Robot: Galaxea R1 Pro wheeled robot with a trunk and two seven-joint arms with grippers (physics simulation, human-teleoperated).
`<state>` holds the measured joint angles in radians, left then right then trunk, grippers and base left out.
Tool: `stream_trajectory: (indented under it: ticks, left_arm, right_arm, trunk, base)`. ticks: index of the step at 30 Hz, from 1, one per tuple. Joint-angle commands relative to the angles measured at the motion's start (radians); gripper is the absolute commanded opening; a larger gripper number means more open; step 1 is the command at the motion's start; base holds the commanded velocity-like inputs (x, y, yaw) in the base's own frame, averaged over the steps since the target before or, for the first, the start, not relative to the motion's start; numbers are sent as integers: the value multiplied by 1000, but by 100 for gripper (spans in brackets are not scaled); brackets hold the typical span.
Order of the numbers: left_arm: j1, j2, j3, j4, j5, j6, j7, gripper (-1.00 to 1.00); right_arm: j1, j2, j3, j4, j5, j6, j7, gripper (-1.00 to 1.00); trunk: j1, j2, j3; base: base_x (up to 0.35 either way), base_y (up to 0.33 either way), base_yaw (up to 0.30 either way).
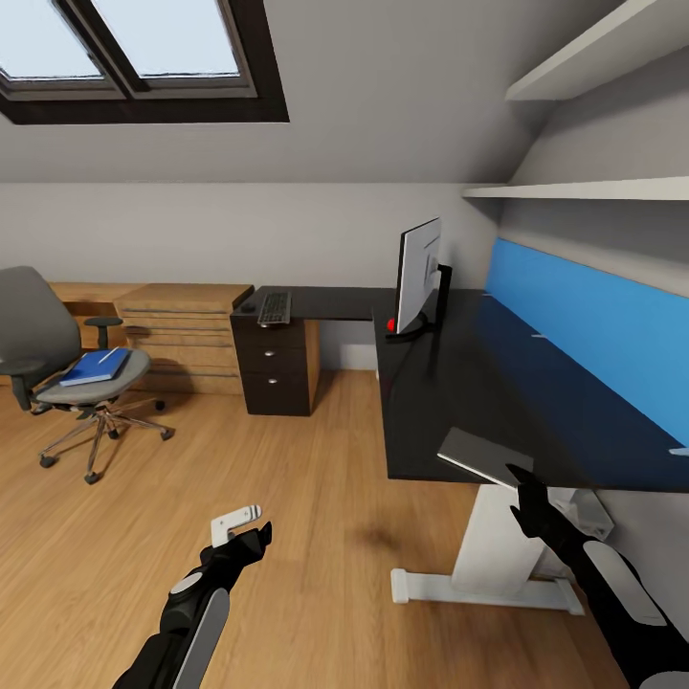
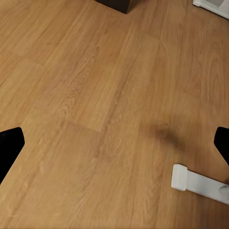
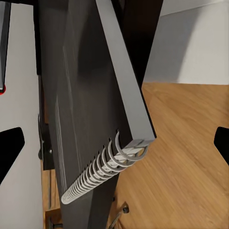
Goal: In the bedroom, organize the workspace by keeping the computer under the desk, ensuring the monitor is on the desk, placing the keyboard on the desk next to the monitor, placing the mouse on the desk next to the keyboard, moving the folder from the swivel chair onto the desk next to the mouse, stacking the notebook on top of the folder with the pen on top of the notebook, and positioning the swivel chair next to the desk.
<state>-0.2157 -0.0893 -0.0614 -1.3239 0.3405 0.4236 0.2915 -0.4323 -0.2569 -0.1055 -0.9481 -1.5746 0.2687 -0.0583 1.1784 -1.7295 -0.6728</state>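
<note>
The dark grey notebook [image 1: 481, 455] lies at the front edge of the glossy black desk [image 1: 450, 383]. My right gripper [image 1: 524, 477] is open at its near corner. Up close, the notebook [image 3: 90, 95] and its white spiral binding sit between the spread fingers [image 3: 10, 150]. The monitor [image 1: 419, 276] stands on the desk, and the keyboard [image 1: 274, 308] and small black mouse [image 1: 247, 307] rest on the far wing. The swivel chair [image 1: 57, 359] stands left, away from the desk, carrying the blue folder [image 1: 93, 367] and the pen [image 1: 113, 354]. My left gripper [image 1: 251, 538] hangs open over the floor.
Light-wood cabinets [image 1: 182, 330] line the far wall beside the dark drawer unit [image 1: 276, 375]. The desk's white leg and foot [image 1: 478, 584] stand near my right arm, with a light grey box [image 1: 595, 517] behind it. Wood floor [image 2: 95, 95] lies open between chair and desk.
</note>
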Motion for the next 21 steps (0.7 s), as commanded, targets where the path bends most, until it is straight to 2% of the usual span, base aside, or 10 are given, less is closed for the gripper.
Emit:
stream_trajectory:
  ticks: [1, 21]
  left_arm:
    - [-1, 0, -2, -1, 11, 3, 9, 100]
    - [-1, 0, -2, 0, 11, 3, 9, 100]
  right_arm:
    - [0, 0, -2, -1, -8, 4, -6, 100]
    - [0, 1, -7, -3, -8, 4, -6, 100]
  trunk:
    - [0, -1, -1]
    - [0, -1, -1]
  base:
    - [1, 0, 0]
    - [0, 0, 0]
